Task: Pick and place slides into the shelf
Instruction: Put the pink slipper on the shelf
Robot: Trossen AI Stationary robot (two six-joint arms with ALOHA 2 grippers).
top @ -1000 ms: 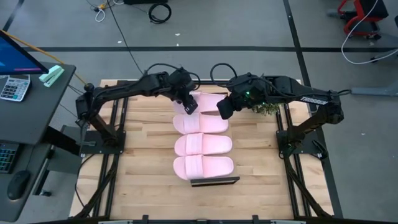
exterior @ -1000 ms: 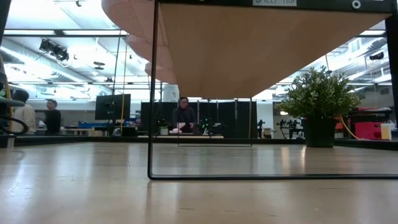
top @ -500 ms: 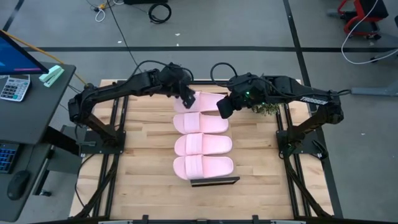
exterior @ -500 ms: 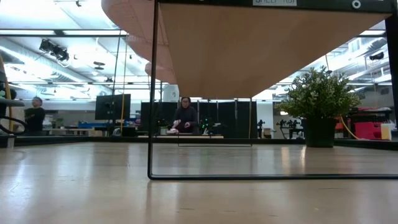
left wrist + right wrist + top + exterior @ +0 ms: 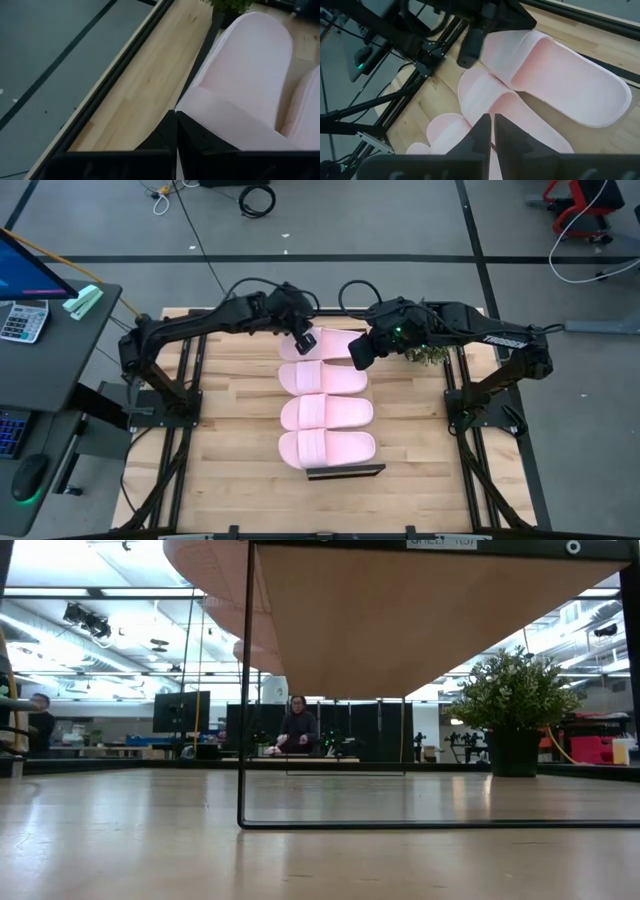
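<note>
Several pale pink slides lie side by side in a row along the shelf, from the nearest slide to the farthest slide. My left gripper is shut, its tips at the strap end of the farthest slide. My right gripper hangs above that slide's other end; its fingers are almost together with nothing between them. In the low view I see the shelf's underside and a black frame leg. My left gripper's shut fingertips stand right at the edge of the farthest slide's strap, coming slanting down from the table's left. I cannot tell whether they touch it. The slide lies flat on the shelf.
A potted plant stands on the table right of the shelf, behind my right gripper. Bare tabletop lies on both sides of the shelf. A desk with a calculator stands left of the table. People are in the room beyond.
My left gripper has shifted a little toward the table's far edge and rolled about its wrist, staying over the strap end of the farthest slide. The slides have not moved.
</note>
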